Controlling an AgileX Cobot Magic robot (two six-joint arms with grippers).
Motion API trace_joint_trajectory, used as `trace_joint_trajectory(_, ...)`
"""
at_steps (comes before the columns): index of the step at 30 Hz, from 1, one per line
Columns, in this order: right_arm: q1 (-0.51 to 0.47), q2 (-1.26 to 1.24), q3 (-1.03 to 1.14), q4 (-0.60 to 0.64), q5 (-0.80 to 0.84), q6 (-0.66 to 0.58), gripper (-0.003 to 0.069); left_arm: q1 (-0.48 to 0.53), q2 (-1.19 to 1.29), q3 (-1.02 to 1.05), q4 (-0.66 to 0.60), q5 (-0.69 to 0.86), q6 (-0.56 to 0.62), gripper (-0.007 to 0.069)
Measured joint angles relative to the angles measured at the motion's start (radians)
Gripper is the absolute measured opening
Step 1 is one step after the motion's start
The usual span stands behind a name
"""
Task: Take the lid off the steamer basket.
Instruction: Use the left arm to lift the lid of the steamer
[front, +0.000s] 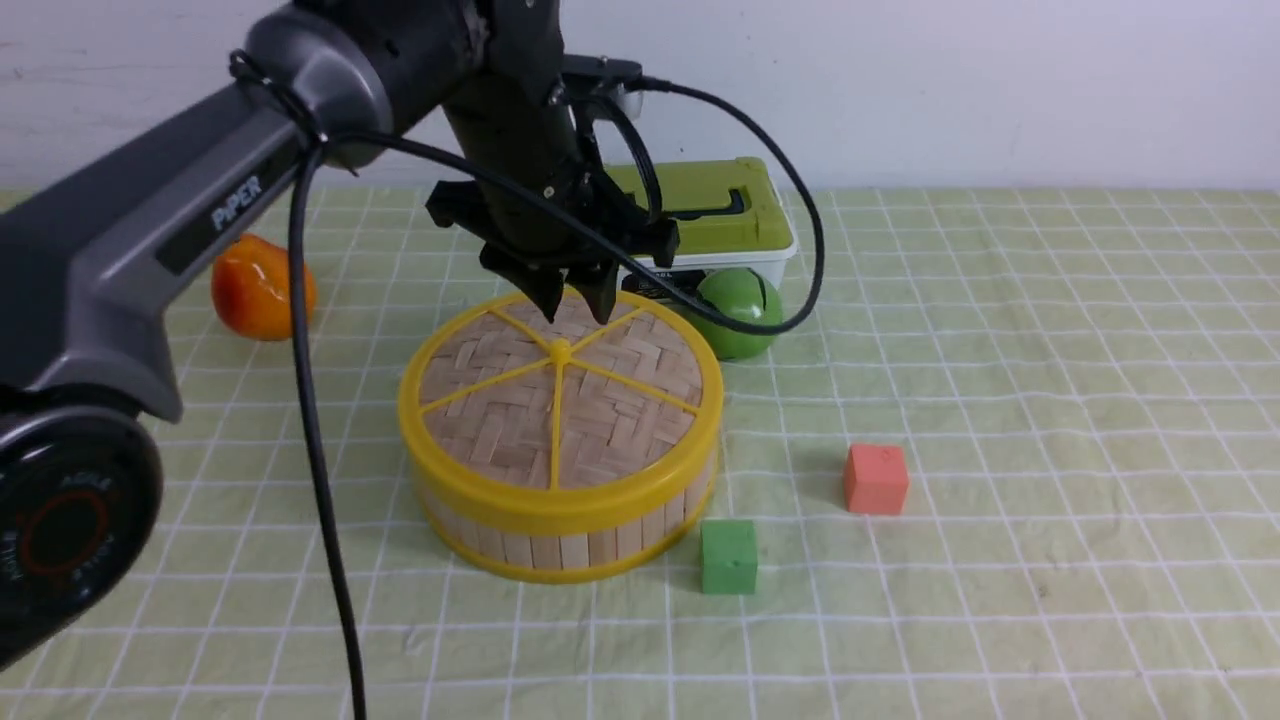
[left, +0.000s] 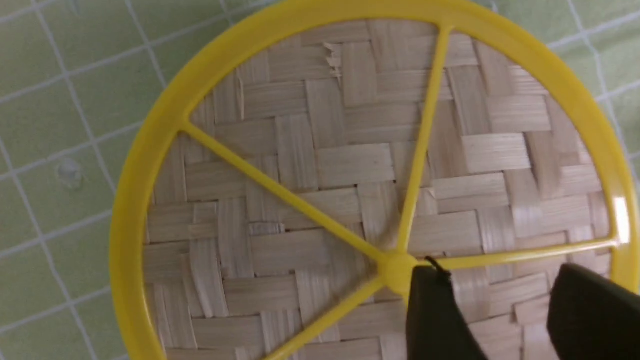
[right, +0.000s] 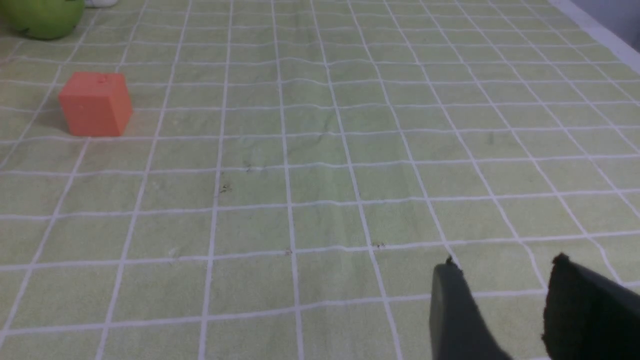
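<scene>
So far: nothing is lifted; the lid sits squarely on the steamer basket, so the whole removal is left to do.
Orange fruit (front: 260, 288): left of the basket and a little behind it, well apart; no part in the job.
Left claw (front: 577, 300): hangs right over the basket, above the far half of the lid and close to its hub; jaws slightly spread, with nothing pinched between them; whether a fingertip touches the weave I cannot tell.
Lid (front: 560, 400): flat and level on the basket, its yellow rim seated all round the top edge; the hub (left: 397, 267) lies just beside one dark fingertip in the left wrist view.
Steamer basket (front: 560, 545): stands on the checked cloth (front: 1050, 400), shut; its inside is hidden.
Box with green top (front: 715, 205): behind the basket, partly hidden by the arm.
Green ball (front: 740, 310): just behind the basket's right side, close to its rim.
Green cube (front: 728, 556): just beside the basket, at its front right.
Red cube (front: 876, 478): right of the basket, apart from it.
Right claw (right: 505, 300): out of the front view, well to the right of the basket to judge by the red cube it looks back at; jaws spread over bare cloth, holding nothing.
Left to do: close on the hub, raise the lid clear, set it down away from the basket.
</scene>
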Motion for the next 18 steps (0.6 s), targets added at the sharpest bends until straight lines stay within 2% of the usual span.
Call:
trace_joint_trajectory(4, 0.000, 0.000, 0.000, 0.000, 0.000, 0.000, 0.0241, 0.000, 0.042, 0.000, 0.020, 0.002, 0.000, 0.0355)
trace_joint_trajectory(8, 0.000, 0.000, 0.000, 0.000, 0.000, 0.000, 0.0241, 0.000, 0.073, -0.001, 0.028, 0.001, -0.001, 0.0326)
trace_joint_trajectory(11, 0.000, 0.000, 0.000, 0.000, 0.000, 0.000, 0.0241, 0.000, 0.075, -0.001, 0.041, 0.001, -0.001, 0.0281)
trace_joint_trajectory(18, 0.000, 0.000, 0.000, 0.000, 0.000, 0.000, 0.0241, 0.000, 0.075, -0.002, 0.075, 0.002, -0.013, 0.0107)
